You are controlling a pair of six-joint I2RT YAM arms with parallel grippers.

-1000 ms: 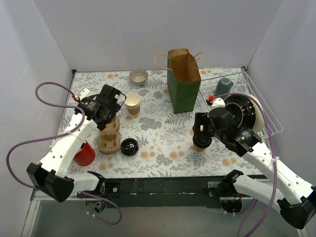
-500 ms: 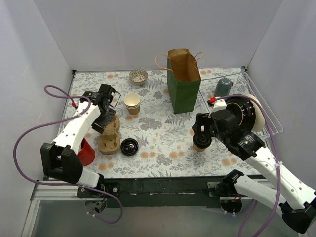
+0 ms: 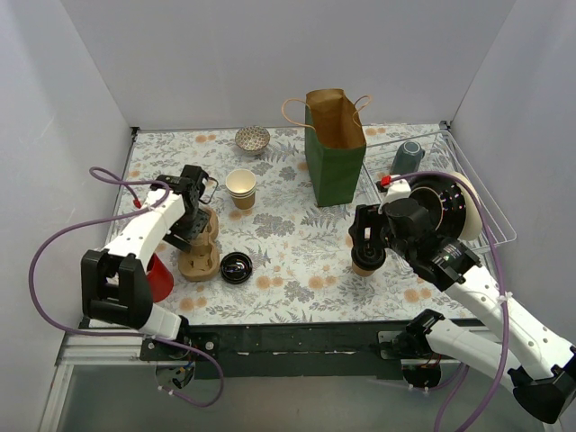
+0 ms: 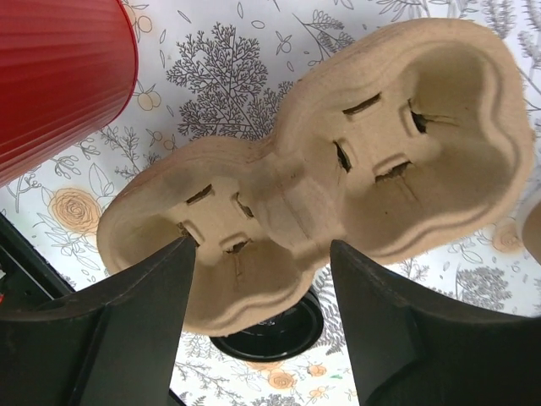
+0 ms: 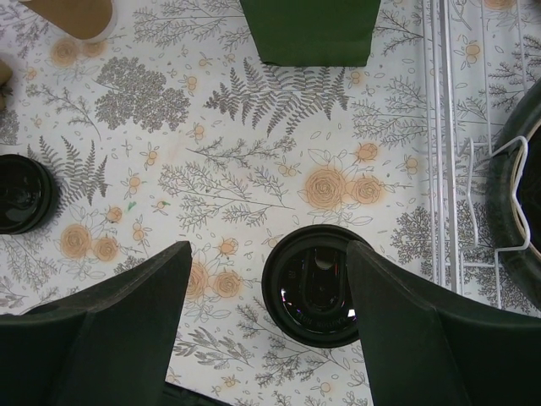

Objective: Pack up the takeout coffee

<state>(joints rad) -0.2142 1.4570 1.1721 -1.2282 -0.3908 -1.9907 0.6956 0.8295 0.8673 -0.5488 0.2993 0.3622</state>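
Risk at the cup: because the right gripper (image 5: 266, 330) is parted wide above the takeout coffee (image 5: 317, 283), with the black sip lid seen between its fingers and nothing clamped, a closing that lands on the lid rim rather than the paper wall could, it is judged, pop the lid or tip the cup.
Cup position: directly below the right gripper, slightly toward its right finger, standing upright on the floral cloth (image 3: 297, 243).
Risk at the bag: the green paper bag (image 3: 336, 148) is placed well ahead of the right gripper; its soft mouth could be caught by the cup's base on entry and the bag toppled.
Left gripper (image 4: 258, 326): spread open over the pulp cup carrier (image 4: 338, 178), nothing gripped; whether the carrier is touched cannot be told.
Beside the left gripper: a red cup (image 4: 59, 72) to one side, a spare black lid (image 3: 236, 267) just past the carrier.
Obstacles: a wire rack (image 5: 448, 127) is set close on the right gripper's right; the path ahead to the bag is otherwise bare cloth.
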